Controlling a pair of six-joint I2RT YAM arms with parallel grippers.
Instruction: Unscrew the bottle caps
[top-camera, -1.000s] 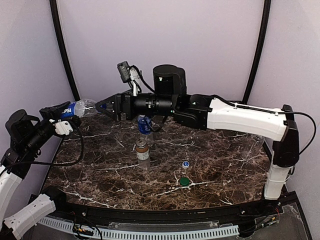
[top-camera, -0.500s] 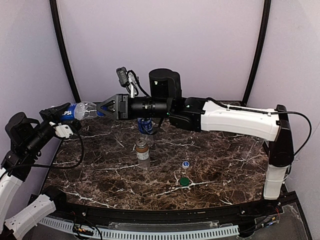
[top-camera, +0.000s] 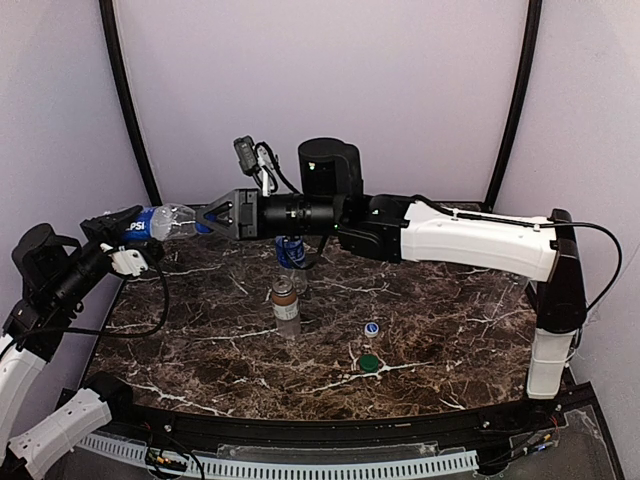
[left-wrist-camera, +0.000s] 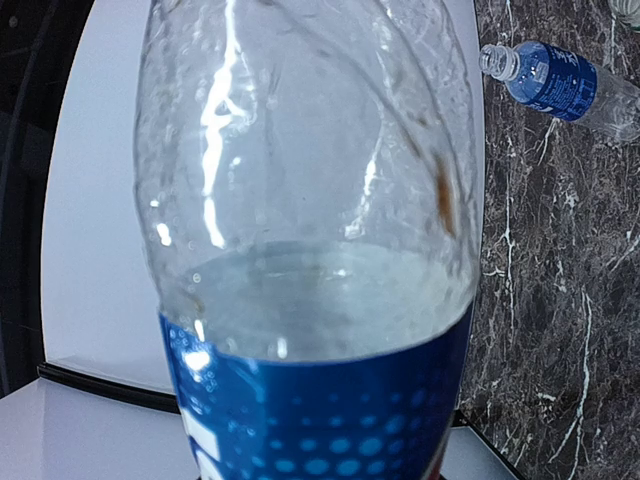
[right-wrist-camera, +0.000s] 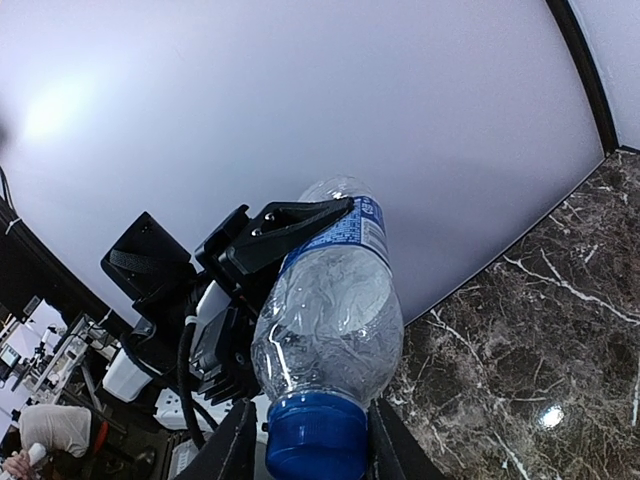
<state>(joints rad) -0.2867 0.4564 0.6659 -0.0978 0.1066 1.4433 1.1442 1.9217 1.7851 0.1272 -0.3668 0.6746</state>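
Note:
A clear bottle with a blue label (top-camera: 150, 222) is held sideways in the air at the far left, with my left gripper (top-camera: 122, 228) shut on its labelled body. In the left wrist view that bottle (left-wrist-camera: 310, 250) fills the frame and hides the jaws. Its blue cap (right-wrist-camera: 315, 435) sits between my right gripper's fingers (right-wrist-camera: 236, 445), which are still closing around it. My right gripper (top-camera: 203, 216) reaches in from the right, level with the bottle's neck. The left gripper (right-wrist-camera: 285, 230) shows as black fingers on the label.
A short brown bottle (top-camera: 285, 302) stands mid-table. A blue-labelled bottle (top-camera: 290, 250) is behind it; this bottle stands upright without a cap, though the left wrist view shows it sideways. A blue-and-white cap (top-camera: 371, 328) and a green cap (top-camera: 369, 363) lie on the marble table (top-camera: 450, 340).
My right gripper's jaws went from wide open around the blue cap to partly closed. My right gripper dipped slightly, and the left stayed still with the bottle.

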